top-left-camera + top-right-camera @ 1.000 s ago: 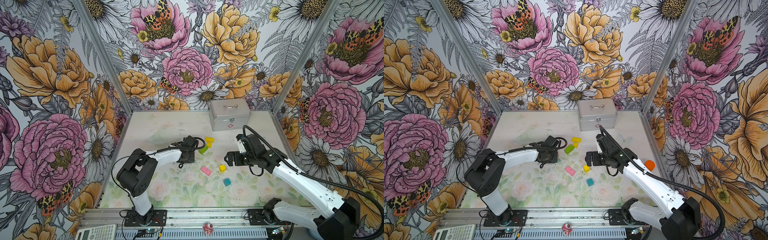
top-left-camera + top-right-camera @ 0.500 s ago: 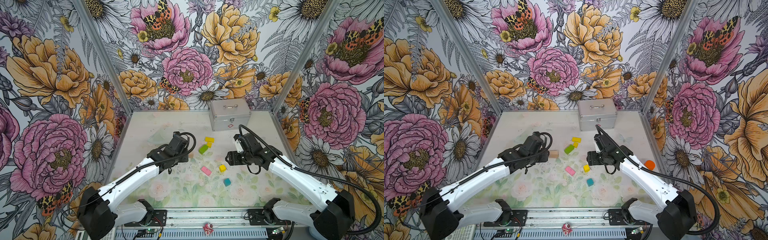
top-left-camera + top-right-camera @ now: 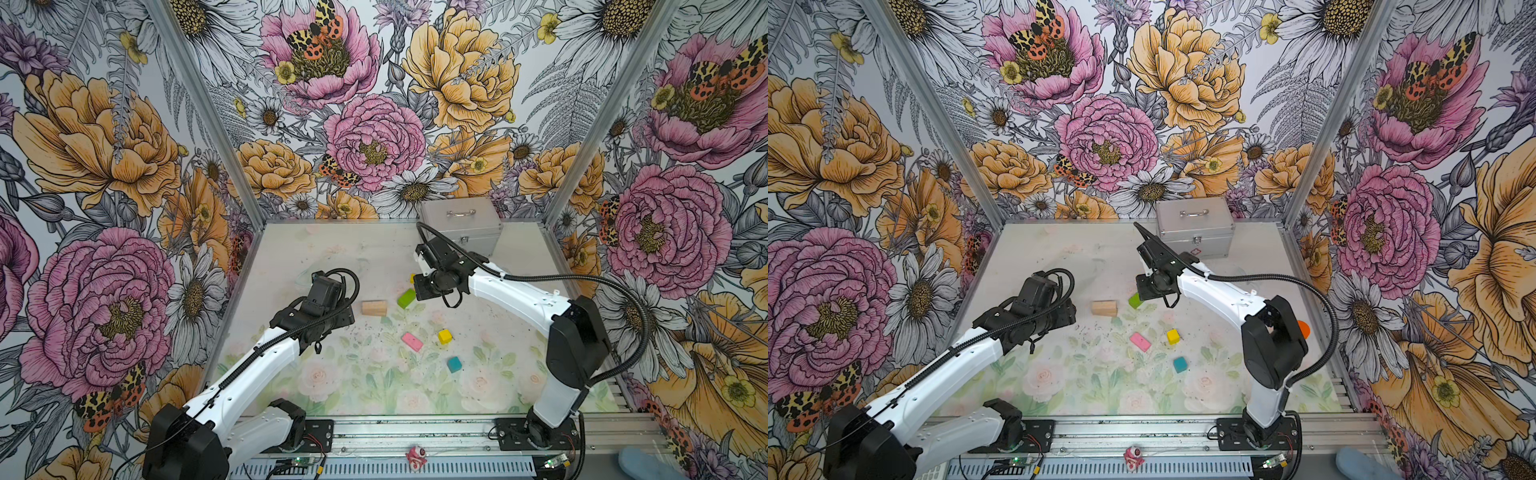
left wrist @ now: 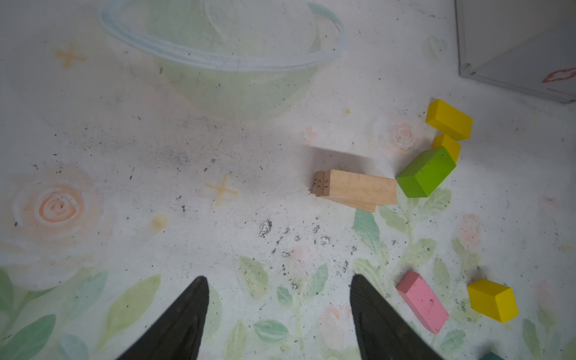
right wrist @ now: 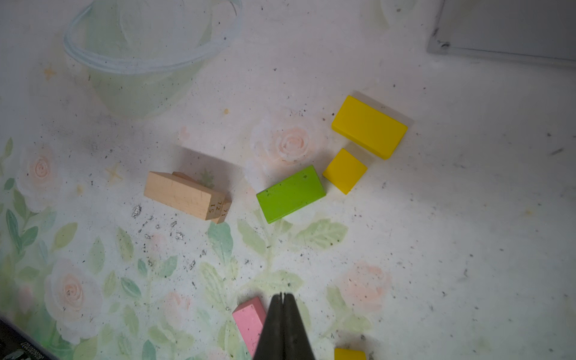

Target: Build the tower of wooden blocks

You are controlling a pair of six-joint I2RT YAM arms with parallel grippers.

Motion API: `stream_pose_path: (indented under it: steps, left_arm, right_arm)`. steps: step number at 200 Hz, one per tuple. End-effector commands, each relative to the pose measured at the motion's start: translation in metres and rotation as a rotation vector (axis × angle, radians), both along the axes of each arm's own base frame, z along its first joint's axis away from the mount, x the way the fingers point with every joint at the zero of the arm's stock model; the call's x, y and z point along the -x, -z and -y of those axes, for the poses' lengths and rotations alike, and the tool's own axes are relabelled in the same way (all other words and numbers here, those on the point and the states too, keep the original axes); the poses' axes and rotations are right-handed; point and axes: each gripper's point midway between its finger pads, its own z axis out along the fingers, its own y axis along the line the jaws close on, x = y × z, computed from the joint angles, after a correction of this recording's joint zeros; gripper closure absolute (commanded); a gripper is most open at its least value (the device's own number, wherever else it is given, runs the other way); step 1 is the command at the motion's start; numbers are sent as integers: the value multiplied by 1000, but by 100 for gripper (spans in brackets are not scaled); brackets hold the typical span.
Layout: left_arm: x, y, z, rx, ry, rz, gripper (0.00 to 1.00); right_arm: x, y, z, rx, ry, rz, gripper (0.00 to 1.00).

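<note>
Where tan bars [image 5: 184, 194] end, ink reads "51". Both empty: left claw [image 4: 279, 276] gapes; right claw [image 5: 283, 294] shut.

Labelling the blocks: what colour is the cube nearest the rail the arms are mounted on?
Teal. The cube shows best in a top view.

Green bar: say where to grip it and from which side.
Probably best from straight above, pinching the green bar across its two long sides at mid-length. It lies flat with both long sides bare, while a yellow cube crowds one short end and the tan bars lie off the other.
</note>
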Motion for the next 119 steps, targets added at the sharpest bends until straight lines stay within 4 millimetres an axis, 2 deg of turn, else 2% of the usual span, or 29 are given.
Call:
stream_pose_path:
  steps: [1, 27, 38, 52, 64, 119]
  left_arm:
    - [-3, 4, 1, 55, -9, 26, 27]
    - [-1, 11, -7, 56, -43, 19, 27]
    - [-1, 12, -8, 62, -50, 21, 23]
    - [-1, 11, -9, 62, -56, 29, 16]
    - [-1, 10, -11, 59, -57, 35, 2]
    - [0, 8, -13, 69, -68, 42, 1]
  right_arm:
    - [-15, 6, -21, -1, -34, 23, 100]
    - [-26, 19, -39, 5, -56, 16, 100]
    - [-31, 23, -43, 5, -60, 15, 100]
    - [-35, 29, -51, 0, -69, 5, 100]
    - [-37, 33, -58, -10, -77, -4, 100]
    - [-42, 55, -82, -29, -105, -44, 100]
